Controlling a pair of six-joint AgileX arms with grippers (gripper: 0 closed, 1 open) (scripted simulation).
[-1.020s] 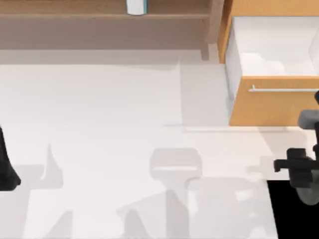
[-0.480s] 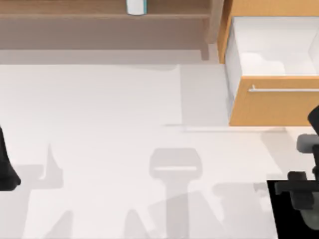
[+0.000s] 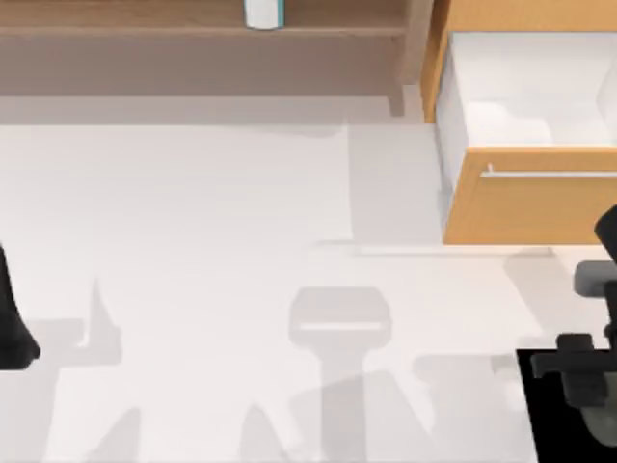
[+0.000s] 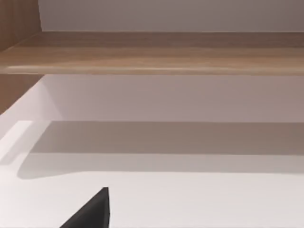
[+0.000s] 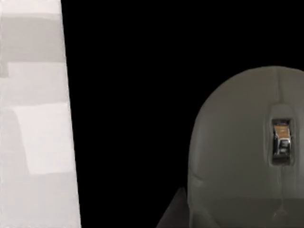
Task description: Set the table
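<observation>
Since half a second ago nothing has shifted; a second ago the right tool (image 3: pixel 578 371) sat farther up, nearer the drawer cabinet (image 3: pixel 521 203). It hangs at the worktop's (image 3: pixel 212 212) near right corner, partly past the edge; I cannot tell its finger spread. The risk I see: swinging back, it clips the open drawer (image 3: pixel 530 92). The left tool (image 3: pixel 12 328) is parked at the left edge.

Left arm (image 3: pixel 12 323): plain matte black, tapering wedge shape. Right arm (image 3: pixel 590 362): black blocky links, grey rounded housings. Rounded grey-green shell (image 5: pixel 249 152) with one small rectangular orange-and-silver insert, thin seam below it.
</observation>
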